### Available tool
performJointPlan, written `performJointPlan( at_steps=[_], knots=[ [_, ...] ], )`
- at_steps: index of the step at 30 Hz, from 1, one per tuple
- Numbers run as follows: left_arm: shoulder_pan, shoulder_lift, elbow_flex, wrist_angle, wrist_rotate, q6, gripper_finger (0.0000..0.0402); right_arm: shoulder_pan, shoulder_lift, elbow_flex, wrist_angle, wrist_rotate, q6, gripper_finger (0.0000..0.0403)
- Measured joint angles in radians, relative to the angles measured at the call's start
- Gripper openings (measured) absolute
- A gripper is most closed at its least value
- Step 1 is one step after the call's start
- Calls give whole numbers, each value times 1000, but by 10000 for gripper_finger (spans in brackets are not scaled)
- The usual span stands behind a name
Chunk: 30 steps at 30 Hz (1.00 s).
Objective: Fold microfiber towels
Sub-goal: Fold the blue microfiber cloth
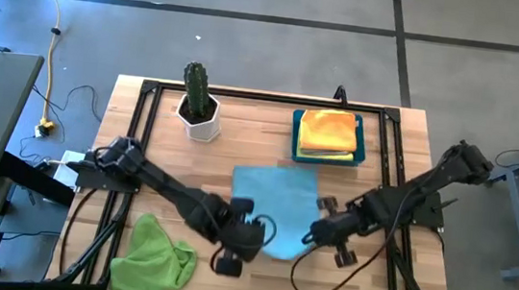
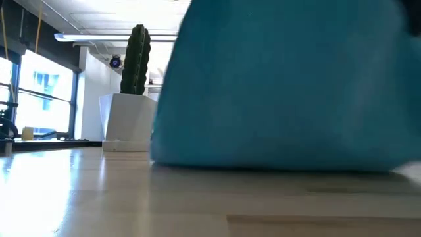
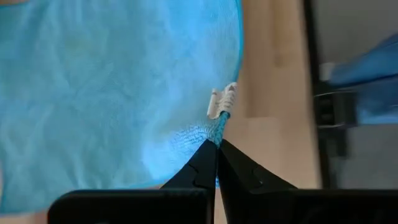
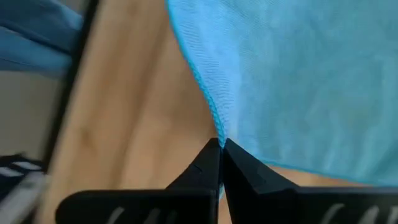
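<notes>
A light blue microfiber towel (image 1: 273, 200) lies in the middle of the wooden table, its far part flat on the top. In the low view the light blue towel (image 2: 283, 85) stands like a wall, its lower part on the wood. My left gripper (image 1: 252, 233) and my right gripper (image 1: 314, 234) are each shut on one of its near corners. A lime green towel (image 1: 156, 255) lies crumpled at the near left. Yellow and orange towels (image 1: 327, 131) sit stacked in a blue bin (image 1: 363, 154). My left gripper pinches the towel's near left corner (image 3: 214, 134) between its two shut fingers, just short of a white tag (image 3: 221, 102) on the hem. The fingers come from above, slanting down. The corner is raised off the wood. My right gripper pinches the towel's near right corner (image 4: 217, 134) on its stitched hem, between the two shut fingers. The fingers slant down from above. The hem runs away from the fingertips, and the cloth spreads out past them over the table.
A cactus in a white pot (image 1: 198, 105) stands at the far left of the table. A black frame (image 1: 264, 97) runs round the table top. Bare wood (image 1: 390, 284) shows at the near right.
</notes>
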Motion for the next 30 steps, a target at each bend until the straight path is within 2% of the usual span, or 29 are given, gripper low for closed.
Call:
performJointPlan(
  at_steps=[6,10,12,14,17,20,24,30],
  knots=[
    [-73,27,-46,182,80,-57,0,94,0,-98,211,-145,68,0],
    [-97,28,-66,190,75,-71,0,115,0,-111,245,-139,21,0],
    [-96,28,-70,164,36,-91,0,106,0,-111,245,-126,-6,0],
    [-92,28,-70,141,-26,-104,0,87,0,-111,242,-105,-46,0],
    [-79,27,-70,76,-92,-103,1,52,0,-111,227,-18,-143,0],
    [-56,26,-88,12,-98,-103,1,7,0,-111,204,56,-247,0],
    [-19,26,-134,-70,-98,-103,1,-74,0,-111,191,69,-328,0],
    [44,27,-236,-33,-95,-112,3,-209,25,-111,189,94,-375,0]
  ],
)
